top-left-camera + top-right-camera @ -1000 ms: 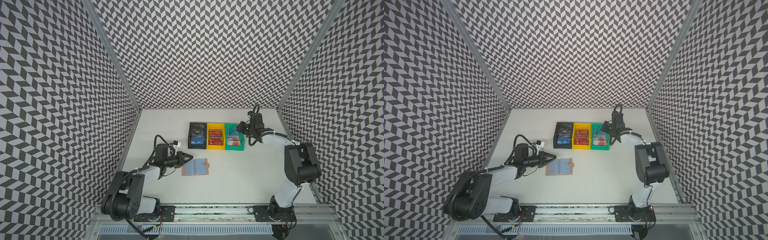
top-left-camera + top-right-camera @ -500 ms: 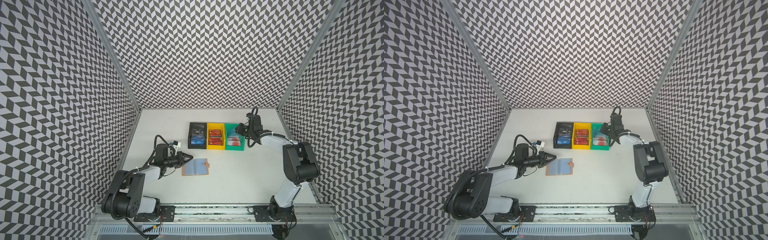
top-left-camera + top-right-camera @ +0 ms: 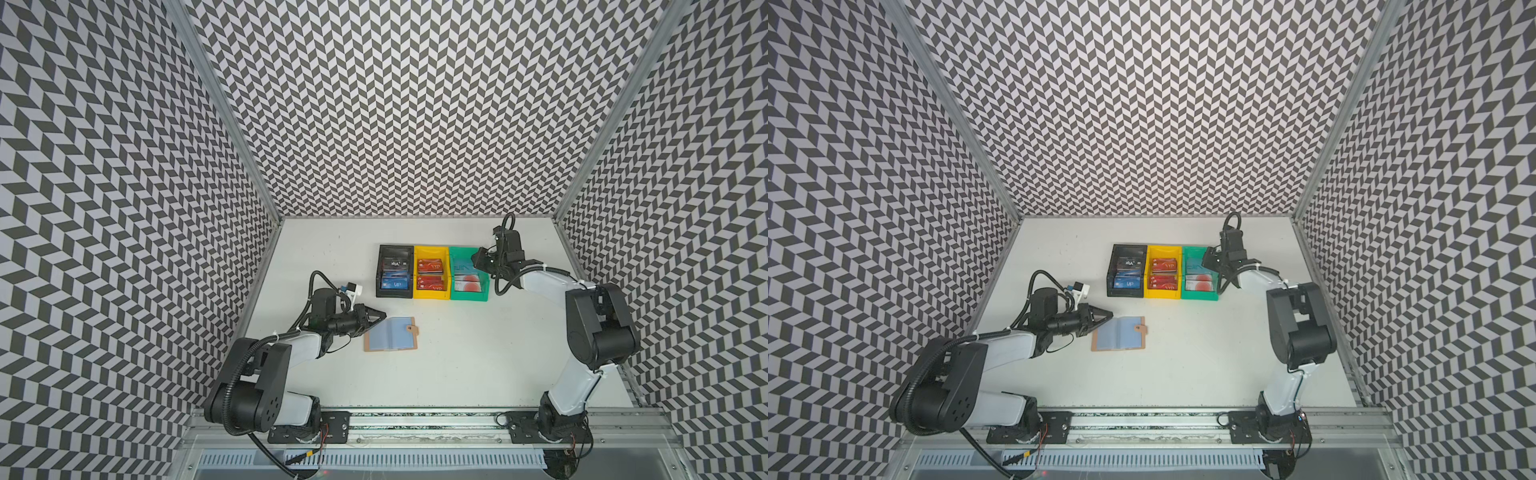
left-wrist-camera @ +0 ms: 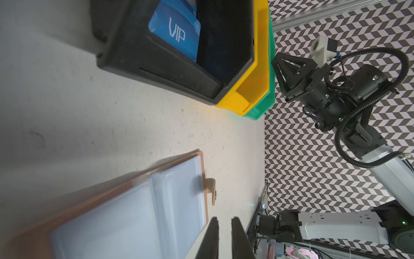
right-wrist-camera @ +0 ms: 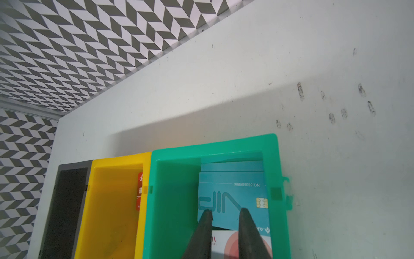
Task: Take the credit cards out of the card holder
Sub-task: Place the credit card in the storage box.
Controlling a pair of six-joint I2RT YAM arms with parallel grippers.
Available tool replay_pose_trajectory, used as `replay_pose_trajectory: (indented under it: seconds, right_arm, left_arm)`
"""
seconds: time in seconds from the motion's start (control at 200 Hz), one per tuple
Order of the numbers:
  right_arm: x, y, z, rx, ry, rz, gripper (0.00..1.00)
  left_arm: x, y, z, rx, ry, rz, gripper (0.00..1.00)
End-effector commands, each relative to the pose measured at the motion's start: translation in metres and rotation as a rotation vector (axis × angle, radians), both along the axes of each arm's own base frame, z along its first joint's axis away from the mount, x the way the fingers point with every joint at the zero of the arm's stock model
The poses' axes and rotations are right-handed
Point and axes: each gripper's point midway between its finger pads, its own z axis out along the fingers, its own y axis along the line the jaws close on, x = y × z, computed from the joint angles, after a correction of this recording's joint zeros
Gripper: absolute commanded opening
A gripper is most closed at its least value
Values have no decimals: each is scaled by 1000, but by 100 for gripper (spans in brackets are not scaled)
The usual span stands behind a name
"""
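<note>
The tan card holder (image 3: 390, 334) (image 3: 1119, 334) lies open on the table, its pale blue sleeves (image 4: 125, 215) showing no card. My left gripper (image 3: 380, 313) (image 4: 224, 220) hovers at its far left corner, jaws a narrow gap apart with nothing between them. My right gripper (image 3: 478, 259) (image 5: 225, 212) hangs open over the green bin (image 3: 467, 296) (image 5: 174, 201). Under it in the bin lie a teal VIP credit card (image 5: 233, 192) and a white card with red circles (image 5: 226, 244), neither held.
A black bin (image 3: 395, 250) (image 4: 156, 67) holds blue and dark VIP cards (image 3: 392, 284). The yellow bin (image 3: 431, 249) (image 5: 112, 201) between black and green holds red cards (image 3: 430, 266). All three stand in a row behind the holder. Patterned walls enclose the table.
My right gripper's jaws have opened over the green bin, leaving the teal card lying in it. The left arm and the card holder have stayed put.
</note>
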Motion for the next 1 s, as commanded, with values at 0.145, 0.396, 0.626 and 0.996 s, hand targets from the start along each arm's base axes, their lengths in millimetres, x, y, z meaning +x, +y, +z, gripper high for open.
replay_pose_trajectory:
  seconds: [0.145, 0.396, 0.626, 0.996]
  right_arm:
    - [-12, -23, 88, -224, -258, 93, 26]
    - [-48, -71, 134, -319, -485, -36, 37]
    - [-85, -124, 126, -321, -607, -283, 44]
    - [-93, -132, 57, -450, -699, -245, 42]
  left_arm:
    - [29, 27, -8, 175, -77, 164, 30]
    - [67, 58, 26, 364, -270, 326, 74]
    - [91, 105, 56, 515, -518, 596, 100]
    - [100, 131, 85, 634, -827, 702, 100]
